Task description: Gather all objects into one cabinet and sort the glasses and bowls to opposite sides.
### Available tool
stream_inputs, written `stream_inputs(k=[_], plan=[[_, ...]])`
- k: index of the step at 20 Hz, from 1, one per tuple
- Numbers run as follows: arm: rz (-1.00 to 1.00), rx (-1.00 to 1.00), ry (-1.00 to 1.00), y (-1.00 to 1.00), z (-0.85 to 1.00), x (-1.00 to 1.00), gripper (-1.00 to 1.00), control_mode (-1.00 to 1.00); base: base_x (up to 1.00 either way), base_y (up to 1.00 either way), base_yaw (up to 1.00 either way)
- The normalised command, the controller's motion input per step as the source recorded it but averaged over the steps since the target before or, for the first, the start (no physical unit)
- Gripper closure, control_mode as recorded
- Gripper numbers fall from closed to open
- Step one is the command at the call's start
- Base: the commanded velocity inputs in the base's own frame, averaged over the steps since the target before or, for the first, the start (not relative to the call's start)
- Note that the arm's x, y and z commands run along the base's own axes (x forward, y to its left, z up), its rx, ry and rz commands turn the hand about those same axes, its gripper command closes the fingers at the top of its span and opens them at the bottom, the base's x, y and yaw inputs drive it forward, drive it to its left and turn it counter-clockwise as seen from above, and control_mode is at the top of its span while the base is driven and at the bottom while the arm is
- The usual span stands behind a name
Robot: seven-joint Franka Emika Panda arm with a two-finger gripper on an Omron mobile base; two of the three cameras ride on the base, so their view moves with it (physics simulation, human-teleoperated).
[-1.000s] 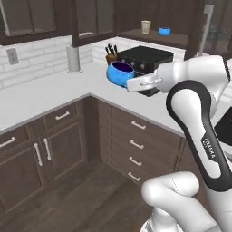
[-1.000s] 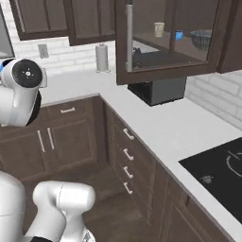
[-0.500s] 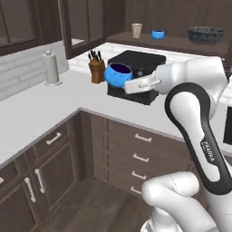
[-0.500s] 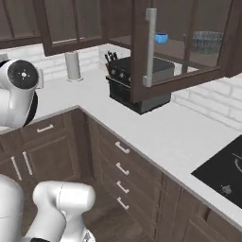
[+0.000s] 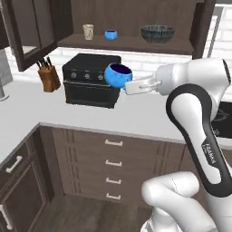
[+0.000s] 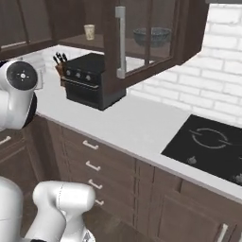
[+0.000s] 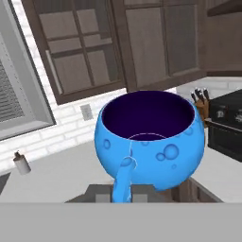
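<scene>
The cabinet (image 5: 131, 43) stood open above the table (image 5: 149, 113), its shelf edge bare toward the front, with a beige mug (image 5: 88, 31) at the left, a small blue bowl (image 5: 110, 34) just beside it and a dark ribbed bowl (image 5: 157, 33) well apart to the right; open shelf lay between the small blue bowl and the ribbed one. In the right base view the cabinet door (image 6: 142, 42) hung swung out over the table, its long grey bar handle (image 6: 121, 40) facing the camera, with the ribbed bowl visible through the glass. Below the shelf a black toaster oven (image 5: 90, 80) sat on the table with a knife block (image 5: 48, 76) to its left; the table to the right of the oven ran bare up to the cooktop (image 6: 212, 146). The hand (image 5: 129, 86) reached left from the white arm, level with the oven top and below the shelf edge, its fingers pressed together on the handle of a glossy blue bowl (image 5: 118, 74). The held bowl sat upright in the air in front of the oven's right end, mouth up.
</scene>
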Motion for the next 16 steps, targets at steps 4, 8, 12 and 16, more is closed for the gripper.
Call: stream_inputs(k=[4,8,12,16], plan=[[0.00,0.00,0.00,0.00,0.00,0.00,1.00,1.00,0.26,0.29,-0.55],[0.00,0.00,0.00,0.00,0.00,0.00,1.00,1.00,0.11,0.73,-0.19],[0.00,0.00,0.00,0.00,0.00,0.00,1.00,1.00,0.11,0.92,0.12],[0.00,0.00,0.00,0.00,0.00,0.00,1.00,1.00,0.37,0.34,-0.20]])
